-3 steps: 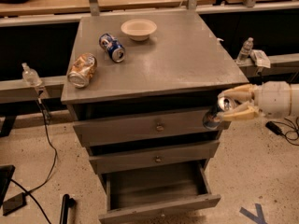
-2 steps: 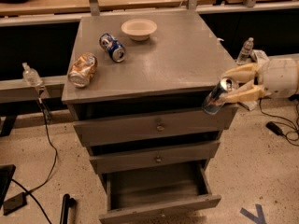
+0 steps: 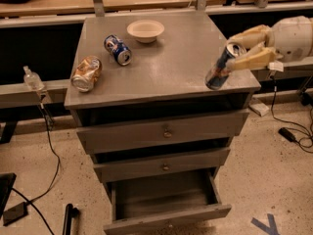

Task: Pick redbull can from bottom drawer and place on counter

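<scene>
My gripper is at the right edge of the counter, shut on the redbull can. The slim blue-and-silver can tilts, its silver top up toward the fingers and its bottom over the counter's front right corner. I cannot tell whether the can touches the surface. The bottom drawer stands pulled open below and shows nothing inside.
On the counter lie a shorter blue can, an orange-brown can at the left edge and a cream bowl at the back. Two shut drawer fronts with knobs sit above the open drawer. Cables lie on the floor on both sides.
My gripper has risen with the redbull can from beside the top drawer front to counter height and moved inward over the counter's front right corner.
</scene>
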Tool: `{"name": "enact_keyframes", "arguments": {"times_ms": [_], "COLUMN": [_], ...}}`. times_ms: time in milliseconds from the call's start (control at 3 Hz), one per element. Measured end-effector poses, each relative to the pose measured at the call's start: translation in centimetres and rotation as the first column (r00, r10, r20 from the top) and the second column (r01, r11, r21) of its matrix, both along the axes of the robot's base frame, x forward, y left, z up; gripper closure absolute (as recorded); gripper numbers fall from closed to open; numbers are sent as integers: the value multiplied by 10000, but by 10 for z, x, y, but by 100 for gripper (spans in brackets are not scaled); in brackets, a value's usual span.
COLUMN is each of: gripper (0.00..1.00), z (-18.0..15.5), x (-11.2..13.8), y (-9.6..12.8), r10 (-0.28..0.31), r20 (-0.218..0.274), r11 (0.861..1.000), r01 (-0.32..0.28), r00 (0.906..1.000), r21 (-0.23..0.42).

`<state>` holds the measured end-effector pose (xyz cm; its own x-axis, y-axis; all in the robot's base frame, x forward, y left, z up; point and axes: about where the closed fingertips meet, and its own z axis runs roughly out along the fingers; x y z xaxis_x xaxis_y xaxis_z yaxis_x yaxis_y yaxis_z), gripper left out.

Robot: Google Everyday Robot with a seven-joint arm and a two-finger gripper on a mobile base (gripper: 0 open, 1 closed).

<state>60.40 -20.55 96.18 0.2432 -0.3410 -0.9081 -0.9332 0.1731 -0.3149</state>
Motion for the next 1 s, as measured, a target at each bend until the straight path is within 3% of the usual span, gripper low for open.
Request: {"name": "enact_keyframes", "arguments": {"times_ms": [333, 667, 1000], "gripper": [100, 100, 100], "z": [16, 15, -2], "x": [19, 46, 69], "y": [-2, -7, -11], "r10": [-622, -1820, -2710], "r20": [-225, -537, -892], "r11": [9979, 9817, 9593], "r01": [618, 1784, 2613], "r00": [9978, 9818, 9584], "r21": [-188, -660, -1069]}}
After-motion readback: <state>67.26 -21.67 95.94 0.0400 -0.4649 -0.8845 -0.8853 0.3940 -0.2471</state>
